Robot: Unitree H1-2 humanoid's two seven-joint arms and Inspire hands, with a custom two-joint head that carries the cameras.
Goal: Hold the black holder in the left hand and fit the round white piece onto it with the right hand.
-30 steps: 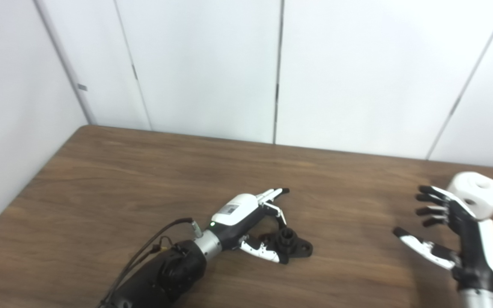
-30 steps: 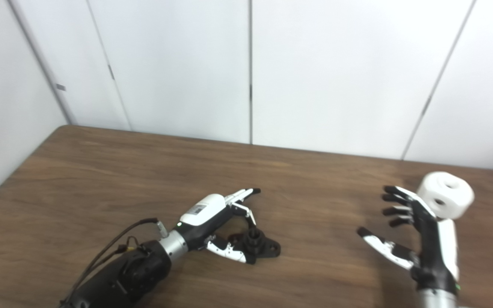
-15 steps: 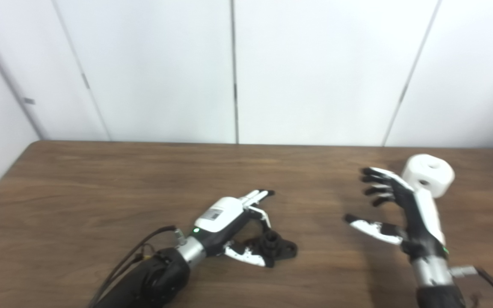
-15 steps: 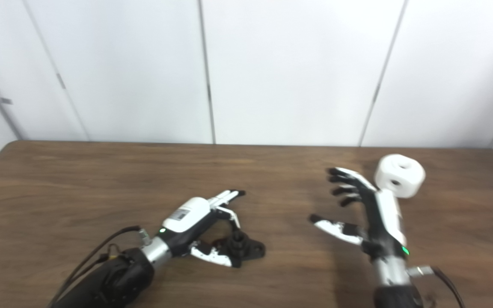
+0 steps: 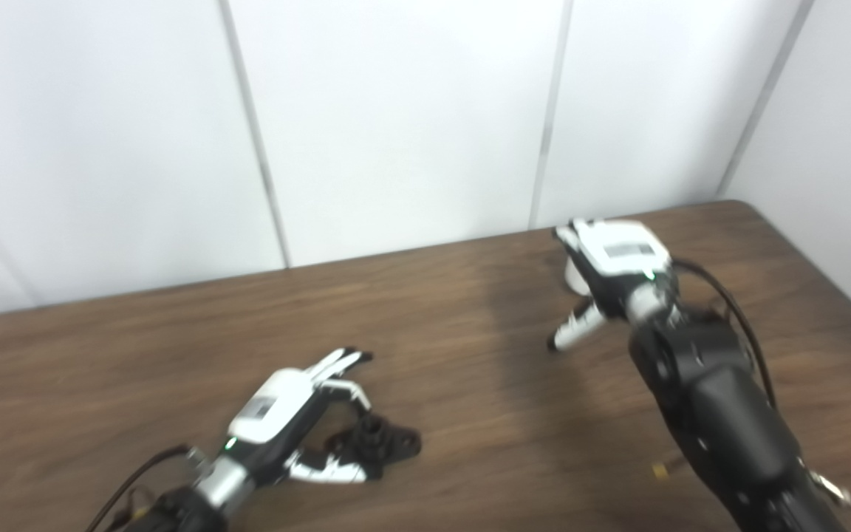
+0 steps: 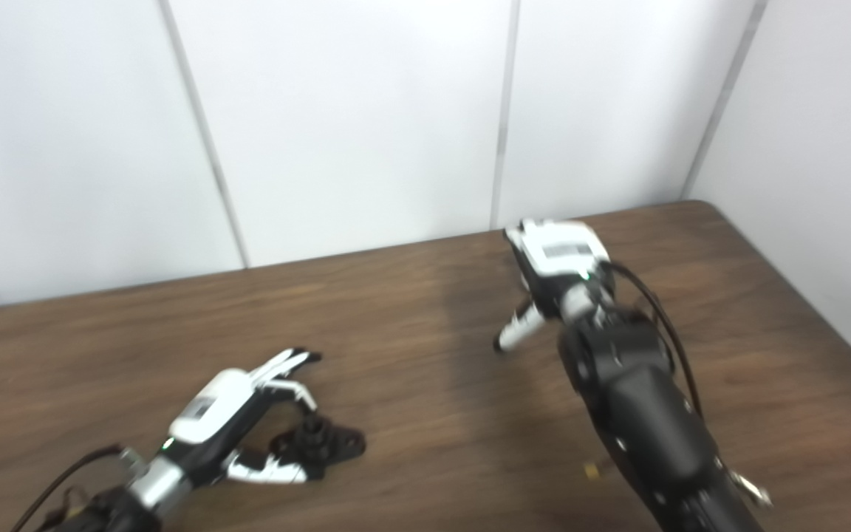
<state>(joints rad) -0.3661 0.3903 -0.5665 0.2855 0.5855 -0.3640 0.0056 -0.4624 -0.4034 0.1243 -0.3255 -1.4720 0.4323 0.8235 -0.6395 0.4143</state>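
The black holder [image 5: 377,442] lies flat on the table [image 5: 137,347], inside the curl of the left hand [image 5: 285,414]. That hand rests low on the wood with its fingers [image 5: 337,362] reaching past the far side of the holder and its thumb on the near side; they bracket the part loosely and do not look clamped on it, so it is not lifted.

The right hand [image 5: 614,266] is well apart, near the far right of the table, palm down and seen from the back. Its thumb [image 5: 572,331] sticks out to the side. A sliver of the round white piece [image 5: 572,277] shows just under the hand, so the hand seems to be coming over it, but the grasp side is hidden and I cannot tell whether the fingers are spread or closed on it.

The step in hand looks like 2 grasps at once. For the left, closing around the holder's low base and leaving its raised centre post free would help the later fit. For the right, gripping the piece by its curved side would keep its hole exposed.

The holder is matte black with a knurled-looking stub on a lobed base. The white piece appears smooth. The table is dark wood-grain laminate.
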